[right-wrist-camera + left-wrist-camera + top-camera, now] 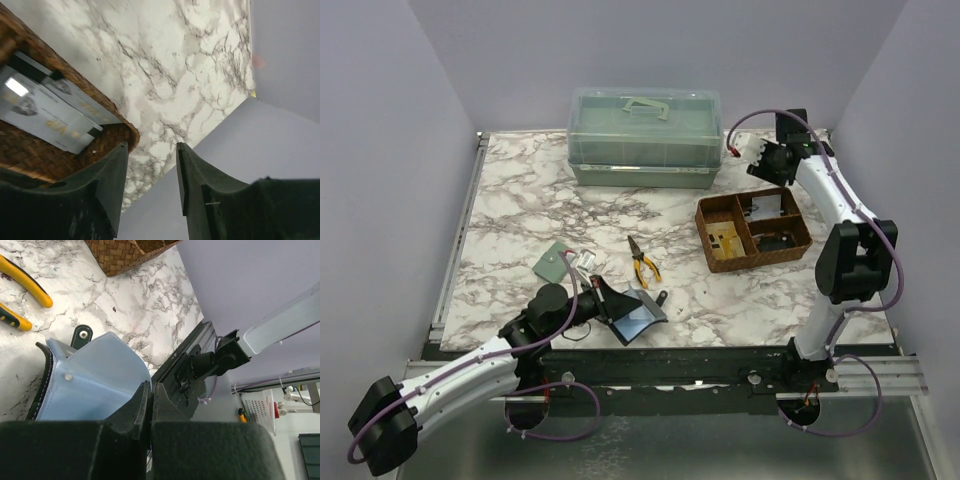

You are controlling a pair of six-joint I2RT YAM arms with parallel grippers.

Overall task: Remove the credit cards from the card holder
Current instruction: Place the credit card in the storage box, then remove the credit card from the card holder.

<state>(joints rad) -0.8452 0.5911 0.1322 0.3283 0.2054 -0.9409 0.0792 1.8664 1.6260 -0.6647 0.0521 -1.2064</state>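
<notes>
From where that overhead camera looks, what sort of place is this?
Probably a robot test booth: a left arm and right arm bolted at the near edge of a marble-patterned table, plain lilac walls closing it in, and odd props such as pliers and a woven tray.

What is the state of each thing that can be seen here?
card holder: open, held at one edge.
left gripper: shut on the card holder.
right gripper: open, empty.
credit cards: lying in the basket.
storage box: lid closed.
pliers: lying flat, untouched.
</notes>
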